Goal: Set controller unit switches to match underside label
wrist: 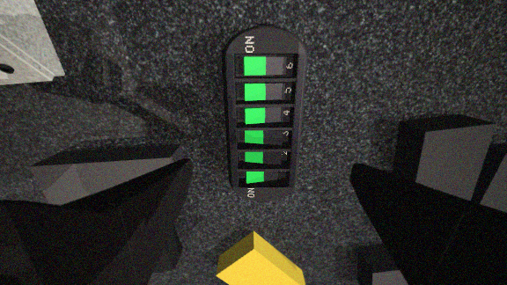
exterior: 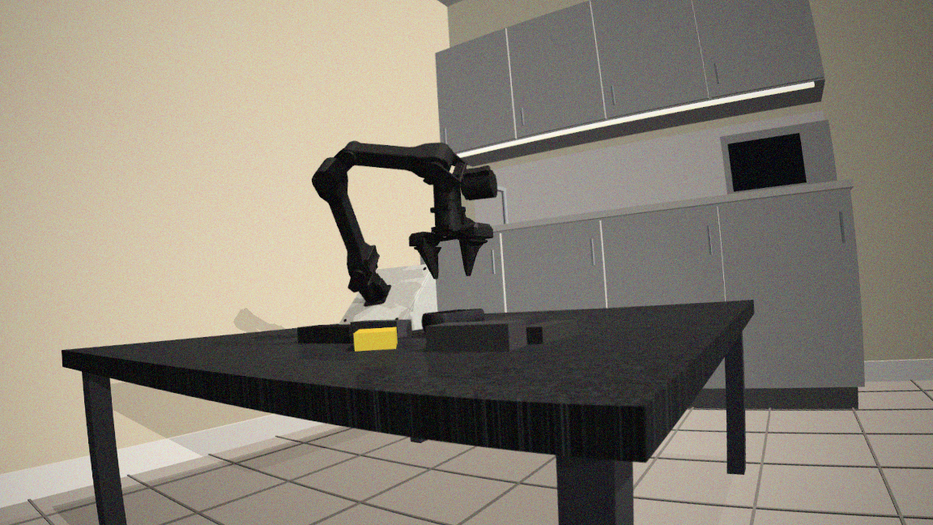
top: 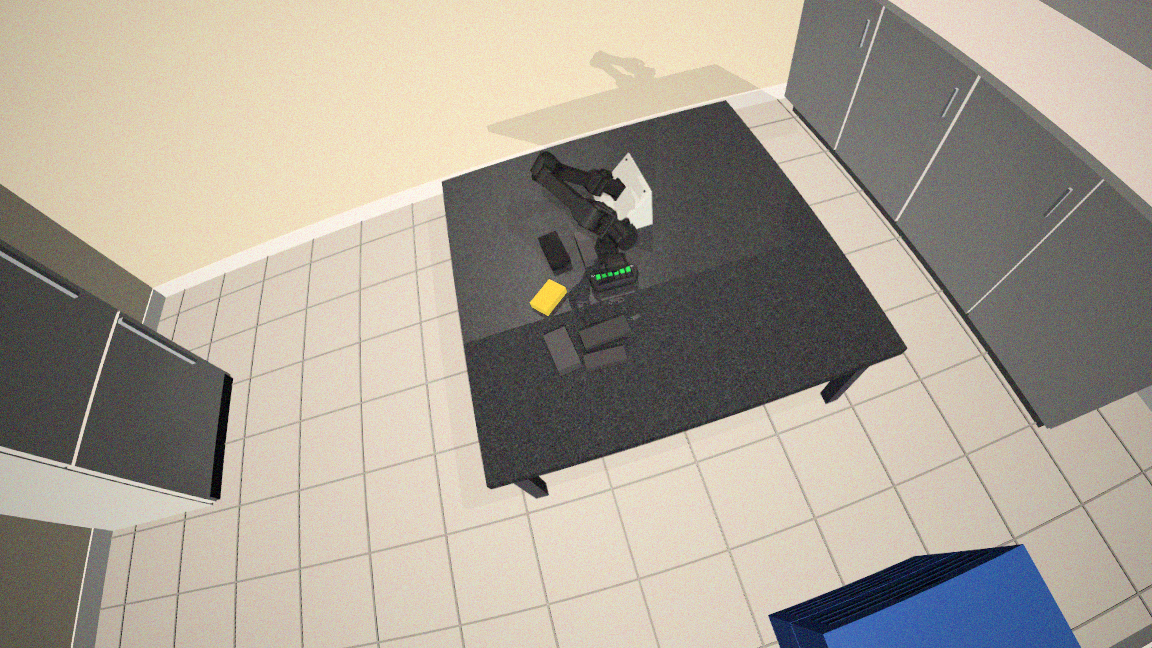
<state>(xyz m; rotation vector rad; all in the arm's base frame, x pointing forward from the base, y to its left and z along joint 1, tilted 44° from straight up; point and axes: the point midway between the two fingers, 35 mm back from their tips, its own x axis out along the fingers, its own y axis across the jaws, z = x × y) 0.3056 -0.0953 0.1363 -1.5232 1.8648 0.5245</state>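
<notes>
The dark grey controller unit (top: 614, 282) (exterior: 453, 317) (wrist: 274, 40) sits flat on the bench, its switches facing up. In the wrist view its six rocker switches run in a column, number 6 at the top, green ends to the left beside the ON marks. The greens of 3 and 2 look duller than the others; I cannot tell surely which ends are pressed. The label underneath is hidden. My gripper (exterior: 452, 275) (wrist: 272, 169) is open and empty, pointing down well above the unit, with a fingertip to each side of it in the wrist view.
A yellow block (top: 548, 297) (exterior: 375, 339) (wrist: 264, 269) lies near one end of the unit. Dark grey blocks (top: 561, 349) (exterior: 466, 337) (wrist: 458, 158) lie beyond it. A black block (top: 554, 252) lies near the arm. A white sloped panel (top: 640, 197) (wrist: 26, 48) stands behind the arm.
</notes>
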